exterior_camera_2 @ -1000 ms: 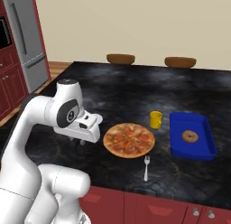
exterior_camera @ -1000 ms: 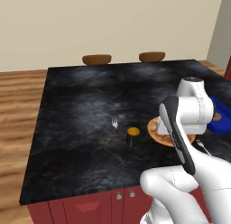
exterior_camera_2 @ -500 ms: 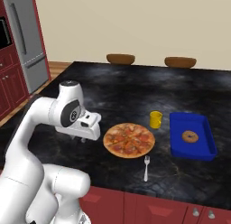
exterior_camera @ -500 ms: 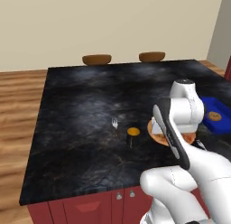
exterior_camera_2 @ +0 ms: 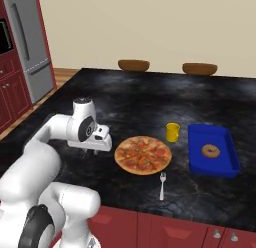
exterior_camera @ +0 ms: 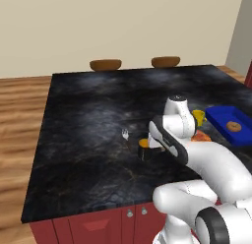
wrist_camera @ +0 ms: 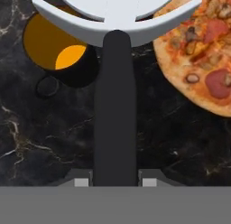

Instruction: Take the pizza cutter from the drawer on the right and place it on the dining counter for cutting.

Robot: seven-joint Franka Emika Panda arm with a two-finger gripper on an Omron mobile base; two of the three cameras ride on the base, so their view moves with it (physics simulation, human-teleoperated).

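My claw [wrist_camera: 115, 180] pinches the pizza cutter [wrist_camera: 115, 105] over the counter [wrist_camera: 40, 146], left of the pizza [wrist_camera: 203, 51].

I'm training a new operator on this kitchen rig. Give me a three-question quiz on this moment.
1. True or false: the gripper is shut on the pizza cutter.
2. What lies in the blue tray? A) fork B) doughnut C) cup
3. Fill in: in the right base view, the fork lies on the dining counter just in front of the ____.

Key: 1 true; 2 B, the doughnut; 3 pizza.
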